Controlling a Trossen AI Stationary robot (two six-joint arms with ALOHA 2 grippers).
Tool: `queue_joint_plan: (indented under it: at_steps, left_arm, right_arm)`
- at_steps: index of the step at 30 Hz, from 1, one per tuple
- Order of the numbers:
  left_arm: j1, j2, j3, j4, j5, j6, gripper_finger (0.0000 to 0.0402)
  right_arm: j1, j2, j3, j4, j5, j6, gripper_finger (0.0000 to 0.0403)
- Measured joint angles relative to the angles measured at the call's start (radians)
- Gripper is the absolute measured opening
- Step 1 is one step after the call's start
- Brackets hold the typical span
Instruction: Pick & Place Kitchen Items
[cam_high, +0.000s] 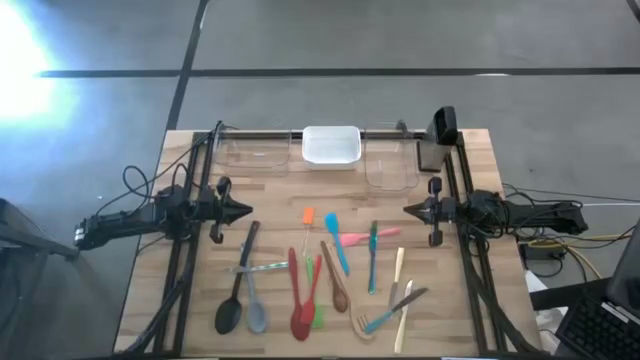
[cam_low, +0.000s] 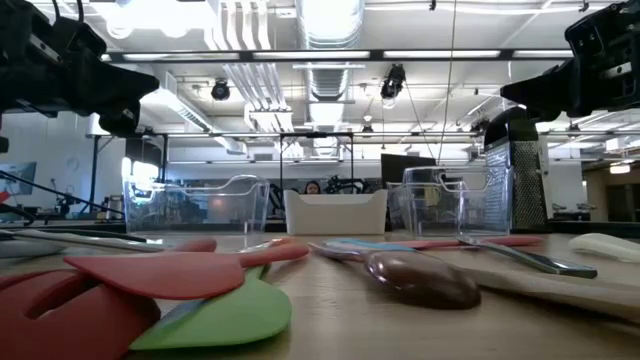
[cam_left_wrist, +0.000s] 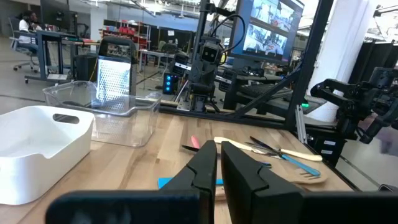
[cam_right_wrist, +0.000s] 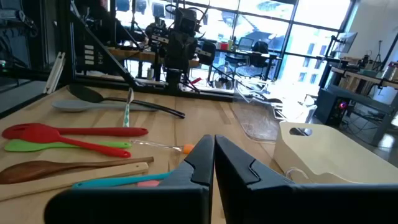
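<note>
Across the middle of your bench (cam_high: 470, 150) the utensils lie scattered and untouched: black spoon (cam_high: 238, 283) and grey spoon (cam_high: 254, 303) on the left arm's side, red spoons (cam_high: 301, 296) and a wooden spoon (cam_high: 335, 279) centrally, blue spatula (cam_high: 336, 243) and cream-handled cutlery (cam_high: 398, 272) toward the right. Your left pincer (cam_high: 246, 210) and right pincer (cam_high: 408, 210) hover at either side, both with fingers together, gripping nothing. A white tub (cam_high: 331, 145) sits at the far edge between clear tubs (cam_high: 391, 162).

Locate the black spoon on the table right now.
In the high view the black spoon lies on the table's left side, nearest the left arm, its bowl toward the near edge beside the grey spoon, which is the next utensil to its right.
</note>
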Motion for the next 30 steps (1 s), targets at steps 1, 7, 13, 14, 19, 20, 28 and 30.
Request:
queue_joint_plan:
  at_steps: [1, 7, 13, 14, 19, 20, 28, 30]
  left_arm:
    - [0.000, 0.000, 0.000, 0.000, 0.000, 0.000, 0.0026]
    - [0.000, 0.000, 0.000, 0.000, 0.000, 0.000, 0.0026]
    - [0.000, 0.000, 0.000, 0.000, 0.000, 0.000, 0.0026]
    - [0.000, 0.000, 0.000, 0.000, 0.000, 0.000, 0.0026]
    - [0.000, 0.000, 0.000, 0.000, 0.000, 0.000, 0.0026]
    - [0.000, 0.000, 0.000, 0.000, 0.000, 0.000, 0.0026]
    - [0.000, 0.000, 0.000, 0.000, 0.000, 0.020, 0.0026]
    - [0.000, 0.000, 0.000, 0.000, 0.000, 0.045, 0.0026]
  right_arm:
    - [0.000, 0.000, 0.000, 0.000, 0.000, 0.000, 0.0008]
    - [0.000, 0.000, 0.000, 0.000, 0.000, 0.000, 0.0008]
    - [0.000, 0.000, 0.000, 0.000, 0.000, 0.000, 0.0008]
    - [0.000, 0.000, 0.000, 0.000, 0.000, 0.004, 0.0008]
    - [0.000, 0.000, 0.000, 0.088, 0.001, -0.007, 0.0008]
    - [0.000, 0.000, 0.000, 0.117, 0.001, -0.008, 0.0008]
    - [-0.001, 0.000, 0.000, 0.356, 0.002, 0.202, 0.0008]
    - [-0.002, 0.000, 0.000, 0.383, 0.003, 0.222, 0.0008]
